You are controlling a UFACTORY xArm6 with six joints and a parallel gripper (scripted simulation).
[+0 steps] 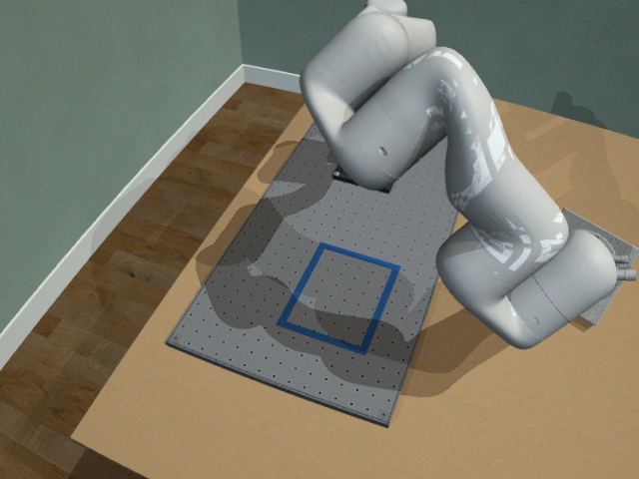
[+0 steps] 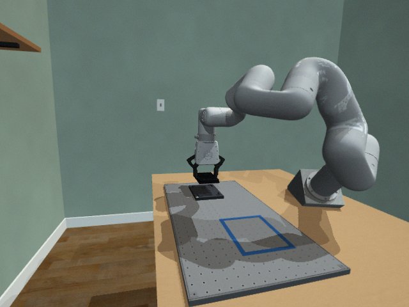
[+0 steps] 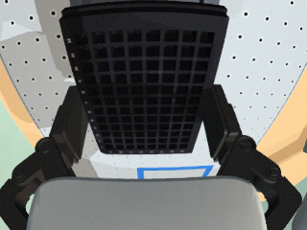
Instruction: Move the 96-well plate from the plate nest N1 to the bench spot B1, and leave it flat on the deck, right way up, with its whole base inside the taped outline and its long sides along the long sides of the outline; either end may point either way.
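My gripper [image 2: 207, 178] is shut on the black 96-well plate [image 2: 207, 178] and holds it level a short way above the dark plate nest N1 [image 2: 206, 192] at the far end of the grey deck. The blue taped outline B1 [image 2: 256, 235] lies empty near the middle of the deck; it also shows in the top view [image 1: 338, 297]. In that view my arm hides the plate and most of the nest.
The perforated grey deck [image 1: 319, 278] lies on a wooden table. The arm's base [image 2: 315, 193] stands at the right of the deck. A wooden shelf [image 2: 16, 41] hangs on the left wall, well away.
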